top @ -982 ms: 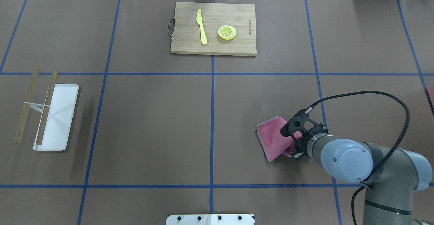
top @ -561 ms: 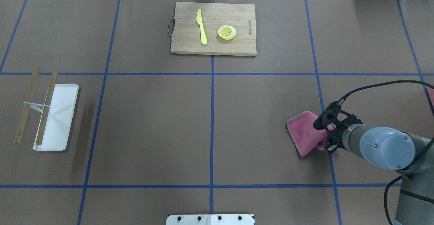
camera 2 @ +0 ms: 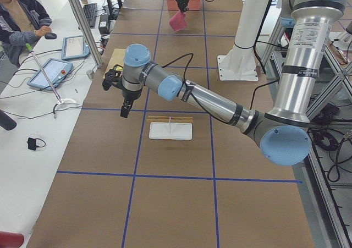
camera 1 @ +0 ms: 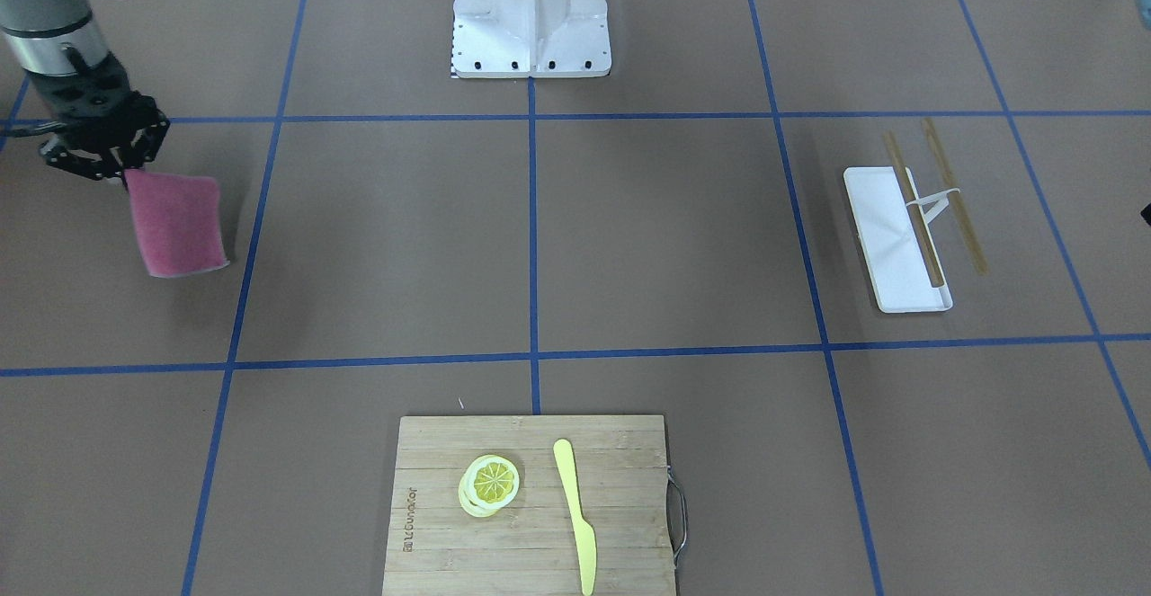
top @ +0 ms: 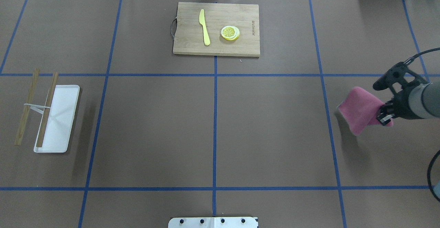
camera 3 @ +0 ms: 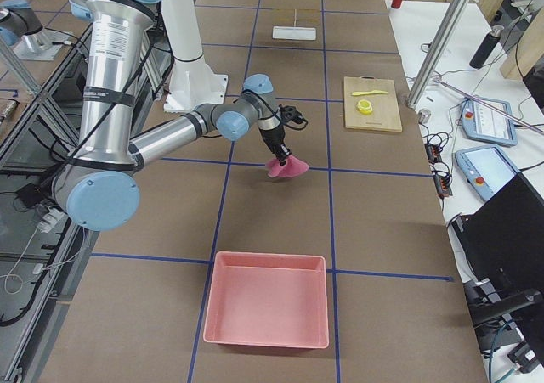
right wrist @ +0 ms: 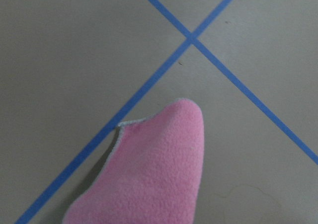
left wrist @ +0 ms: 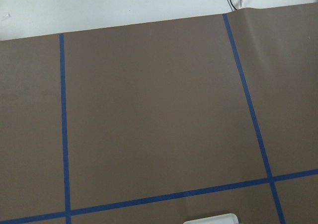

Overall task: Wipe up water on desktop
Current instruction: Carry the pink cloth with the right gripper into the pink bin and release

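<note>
Right gripper on cloth; logo unreadable

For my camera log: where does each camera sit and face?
Front-facing: across desktop, facing robot; right tool holds pink cloth.
Overhead: behind robot, looking down; right arm only.
Exterior left: desktop's left end; left arm near.
Exterior right: desktop's right end; right arm near.
Left wrist: down at desktop; no body.
Right wrist: down at cloth.
First two share the cutting board.
</note>
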{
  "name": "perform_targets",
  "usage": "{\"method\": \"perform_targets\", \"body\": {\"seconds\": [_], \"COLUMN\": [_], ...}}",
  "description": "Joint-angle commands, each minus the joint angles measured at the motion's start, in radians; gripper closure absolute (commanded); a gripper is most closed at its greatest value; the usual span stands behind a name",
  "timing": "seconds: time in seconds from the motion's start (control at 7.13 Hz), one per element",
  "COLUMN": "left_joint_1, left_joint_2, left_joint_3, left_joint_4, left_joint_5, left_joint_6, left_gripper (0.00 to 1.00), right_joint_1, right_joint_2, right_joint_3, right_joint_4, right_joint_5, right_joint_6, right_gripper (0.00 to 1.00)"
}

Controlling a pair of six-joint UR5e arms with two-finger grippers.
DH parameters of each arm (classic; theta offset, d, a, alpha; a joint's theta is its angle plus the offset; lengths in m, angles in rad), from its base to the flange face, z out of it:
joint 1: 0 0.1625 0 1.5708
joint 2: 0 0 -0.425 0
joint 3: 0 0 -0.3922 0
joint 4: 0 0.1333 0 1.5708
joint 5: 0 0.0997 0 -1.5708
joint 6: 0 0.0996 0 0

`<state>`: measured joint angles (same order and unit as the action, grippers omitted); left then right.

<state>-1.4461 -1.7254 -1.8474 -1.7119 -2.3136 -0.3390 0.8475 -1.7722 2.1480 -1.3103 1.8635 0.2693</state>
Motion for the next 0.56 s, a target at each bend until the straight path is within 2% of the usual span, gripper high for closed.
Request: {"method": "perform_targets", "body": {"seconds": [0.0, 0.14, 0.42], "left_joint_1": [0.001, 0.003, 0.004], "left_joint_2": [0.018, 0.030, 0.088], "left_joint_3": [-0.012, 0.000, 0.014], "left_joint_4": [0.000, 0.000, 0.003], "left_joint_5": [0.000, -0.001, -0.003], "left_joint_6": [0.000, 0.002, 0.084], "left_gripper": [0.03, 0.03, 0.03], "right_joint_1": [0.315, 0.464, 0.748], "right_joint_2": [-0.119, -0.151, -0.129], "right_joint_3": [-0.023, -0.083, -0.289], "right_joint_4": [-0.003, -0.003, -0.010], "right_joint_5": [0.213, 0.271, 0.405], "right_joint_6": [-0.184, -0.309, -0.602], "right_gripper": [1.00, 1.00, 1.00]}}
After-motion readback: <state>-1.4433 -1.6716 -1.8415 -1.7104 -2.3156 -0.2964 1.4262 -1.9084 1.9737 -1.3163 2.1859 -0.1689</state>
